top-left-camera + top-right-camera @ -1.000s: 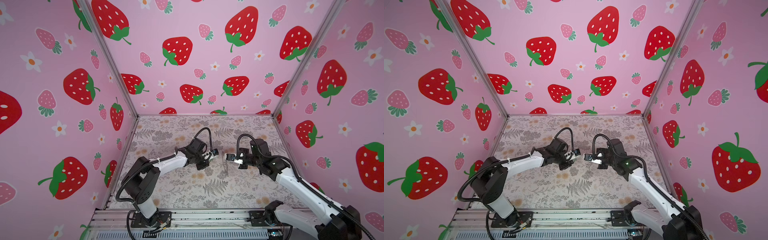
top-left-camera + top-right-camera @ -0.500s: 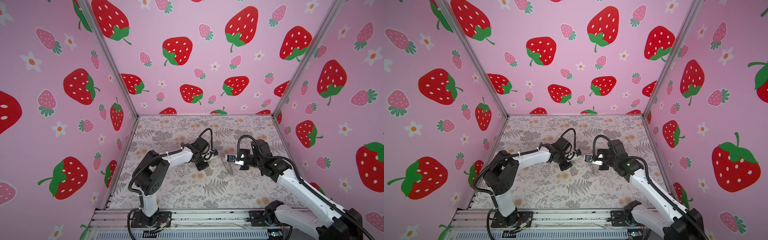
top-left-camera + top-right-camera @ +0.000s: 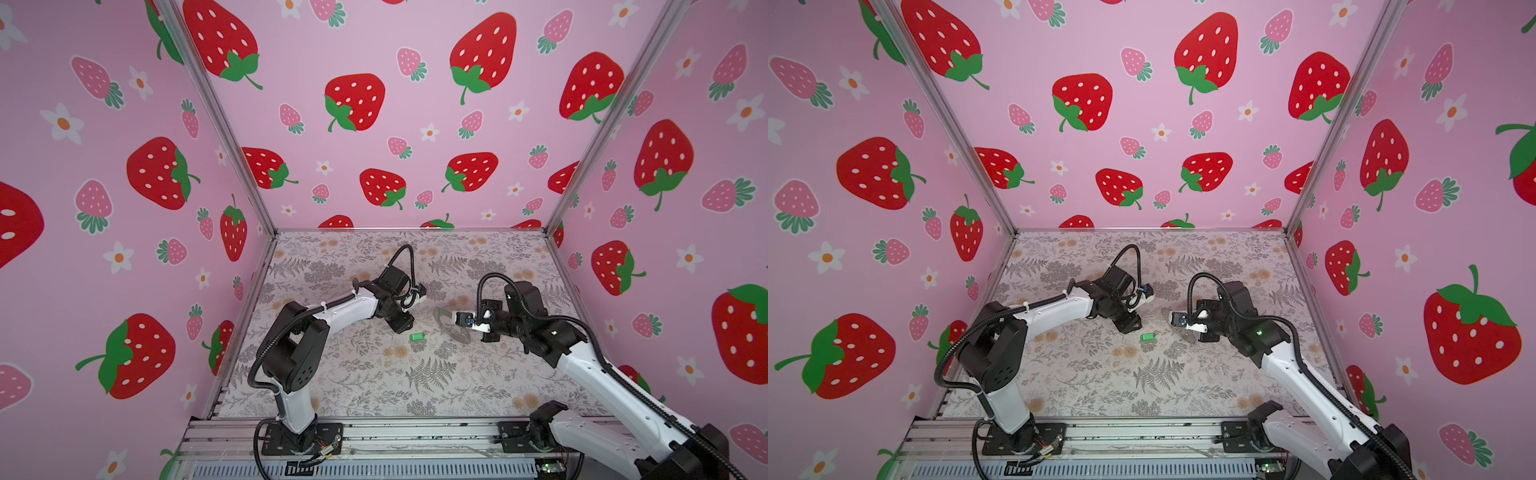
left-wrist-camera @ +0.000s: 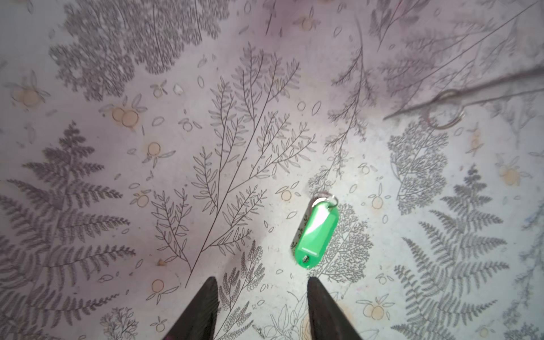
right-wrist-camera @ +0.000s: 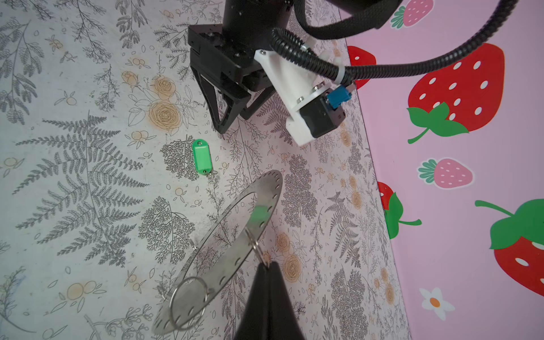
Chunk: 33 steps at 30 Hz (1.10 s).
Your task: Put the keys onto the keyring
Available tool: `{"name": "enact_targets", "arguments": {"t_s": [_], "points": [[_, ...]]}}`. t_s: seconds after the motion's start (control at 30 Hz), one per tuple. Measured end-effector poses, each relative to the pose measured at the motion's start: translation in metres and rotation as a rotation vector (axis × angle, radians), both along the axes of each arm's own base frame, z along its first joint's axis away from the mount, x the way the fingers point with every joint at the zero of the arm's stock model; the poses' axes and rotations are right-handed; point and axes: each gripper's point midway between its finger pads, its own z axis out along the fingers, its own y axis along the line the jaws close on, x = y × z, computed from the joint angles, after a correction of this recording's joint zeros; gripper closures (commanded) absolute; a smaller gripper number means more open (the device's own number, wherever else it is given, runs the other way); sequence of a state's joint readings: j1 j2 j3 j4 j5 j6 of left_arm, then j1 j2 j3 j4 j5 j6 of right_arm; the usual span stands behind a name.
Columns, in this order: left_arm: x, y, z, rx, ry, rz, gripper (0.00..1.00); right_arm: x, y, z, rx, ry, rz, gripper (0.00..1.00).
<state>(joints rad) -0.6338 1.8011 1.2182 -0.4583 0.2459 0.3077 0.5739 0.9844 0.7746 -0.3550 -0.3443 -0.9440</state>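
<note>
A bright-green oblong plastic key tag (image 4: 316, 235) lies flat on the fern-patterned desk (image 3: 374, 386), free of both arms. In the left wrist view it sits just ahead of the left end effector (image 4: 260, 282) and nearer one black fingertip (image 4: 315, 291) than the other. That end effector's jaws stand partly apart with nothing between them. In both top views the tag (image 3: 417, 336) (image 3: 1147, 336) lies between the two end effectors, near the left one (image 3: 403, 328).

A large flat thin brownish-grey metal keyring (image 5: 269, 191) is held tilted just beside the tag. The right end effector (image 5: 268, 266) is pinched closed on a small wire loop (image 5: 257, 250) at the keyring's edge.

The left arm rises from the front rail, bends at the elbow and reaches to mid-desk, with its wrist angled down. The right arm stretches in from the front right corner, its end effector pointing toward the left arm.

The tag shows a tiny wire ring (image 4: 331, 200) at one end, but no key can be made out. Whether the keyring's lower edge touches the desk cannot be told. A blurred green patch (image 5: 260, 213) shows on its band
</note>
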Motion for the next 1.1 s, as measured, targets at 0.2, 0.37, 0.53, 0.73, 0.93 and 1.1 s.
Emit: {"name": "enact_targets", "arguments": {"t_s": [0.2, 0.37, 0.53, 0.73, 0.93, 1.1], "points": [[-0.002, -0.03, 0.001, -0.029, 0.022, -0.039, 0.55, -0.001, -0.006, 0.002, -0.013, -0.009, -0.02, 1.0], [-0.005, -0.036, -0.012, -0.016, 0.082, 0.042, 0.54, -0.002, -0.011, 0.005, -0.018, -0.025, -0.038, 1.0], [-0.015, -0.033, -0.021, -0.002, 0.048, 0.135, 0.55, -0.002, -0.013, 0.005, -0.026, -0.029, -0.049, 1.0], [-0.011, -0.039, -0.021, 0.011, -0.049, 0.214, 0.58, -0.003, -0.016, 0.001, -0.044, -0.015, -0.057, 1.0], [-0.007, -0.037, -0.023, 0.007, -0.097, 0.292, 0.61, -0.004, -0.019, -0.003, -0.063, -0.007, -0.064, 1.0], [-0.009, -0.044, -0.023, -0.022, -0.093, 0.324, 0.61, -0.006, -0.021, -0.006, -0.079, 0.001, -0.059, 1.0]]}}
